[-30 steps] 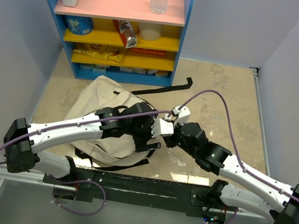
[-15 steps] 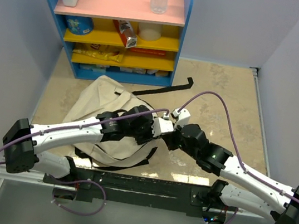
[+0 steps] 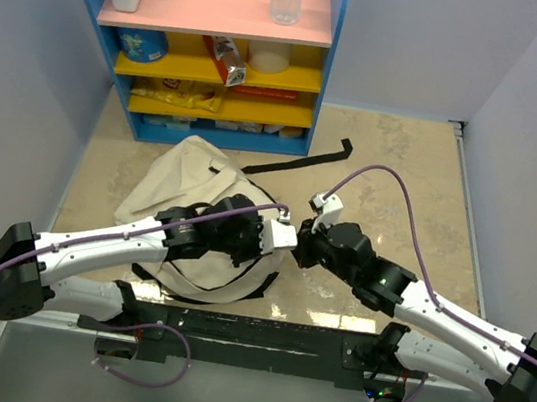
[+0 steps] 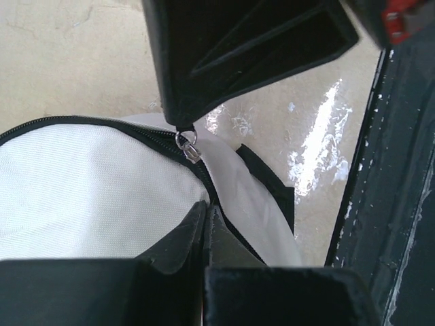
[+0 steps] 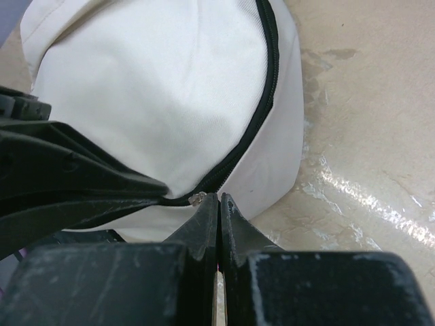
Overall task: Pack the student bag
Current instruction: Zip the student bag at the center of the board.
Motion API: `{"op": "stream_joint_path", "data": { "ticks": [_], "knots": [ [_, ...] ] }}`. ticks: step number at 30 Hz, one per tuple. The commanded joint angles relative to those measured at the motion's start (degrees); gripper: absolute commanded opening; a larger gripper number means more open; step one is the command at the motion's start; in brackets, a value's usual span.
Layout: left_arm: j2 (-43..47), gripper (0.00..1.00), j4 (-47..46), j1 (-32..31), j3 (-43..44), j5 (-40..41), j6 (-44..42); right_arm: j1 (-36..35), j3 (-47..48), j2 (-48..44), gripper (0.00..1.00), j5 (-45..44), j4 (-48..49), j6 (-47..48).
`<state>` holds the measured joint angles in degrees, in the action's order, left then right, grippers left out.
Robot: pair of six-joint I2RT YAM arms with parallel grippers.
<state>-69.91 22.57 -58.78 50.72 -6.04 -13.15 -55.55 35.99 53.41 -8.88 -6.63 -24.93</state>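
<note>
- Top external view is showing the student bag point(image 3: 184, 189) lying slumped on the bench point(image 3: 404, 171), left of centre. The left arm point(image 3: 111, 238) is stretching across it and the right arm point(image 3: 434, 312) is reaching from the other side. Both sets of jaws are meeting at the bag's right-hand edge.
- The biggest risk, I am thinking, is the whole bag sliding over the glossy bench. It is soft, and nothing but the left jaws is anchoring it, so a tug along the zipper point(image 5: 262, 88) could be dragging the bag instead of running the slider.
- The two arms are working nose to nose, so any sideways drift is risking a knock between them.
- The left jaws are pressing together, seemingly nipping the cream fabric right at the zip line. A thin fold like that could be slipping out under load.
- The right jaws are pressing together too, and the zipper pull point(image 4: 187, 145) is hanging right at their tip. They look to be pinching it, though only barely, so it could be popping free.
- Bag against jaws: its rounded body is sitting just beyond and to the left of the right jaws, meeting their tip at the zip. It is lying beneath the left jaws, which are touching its edge.
</note>
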Motion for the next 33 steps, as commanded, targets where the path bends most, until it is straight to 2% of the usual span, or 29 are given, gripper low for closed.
{"op": "stream_joint_path", "data": {
  "ticks": [1,10,18,21,28,33],
  "knots": [
    [2.9,0.0,5.4,-0.6,-1.0,-5.8,-2.3,2.9,0.5,1.3,0.0,-0.5,5.8,-0.4],
    [3.3,0.0,6.9,-4.9,1.4,-13.1,-5.5,11.1,1.0,2.7,0.0,3.5,5.1,2.9],
    [1.5,0.0,9.0,-11.3,4.2,-18.5,-11.4,14.5,4.4,5.7,0.0,5.6,5.5,6.3],
    [1.4,0.0,12.0,-13.9,5.3,-22.2,-15.2,15.5,5.3,6.9,0.0,5.7,5.9,7.1],
    [0.6,0.0,22.2,-21.4,5.8,-25.0,-30.3,20.6,7.4,10.7,0.0,4.4,8.1,8.6],
    [0.2,0.02,26.0,-21.7,6.1,-26.6,-34.7,22.6,10.6,16.3,0.0,8.8,12.2,9.2]
  ]
}}
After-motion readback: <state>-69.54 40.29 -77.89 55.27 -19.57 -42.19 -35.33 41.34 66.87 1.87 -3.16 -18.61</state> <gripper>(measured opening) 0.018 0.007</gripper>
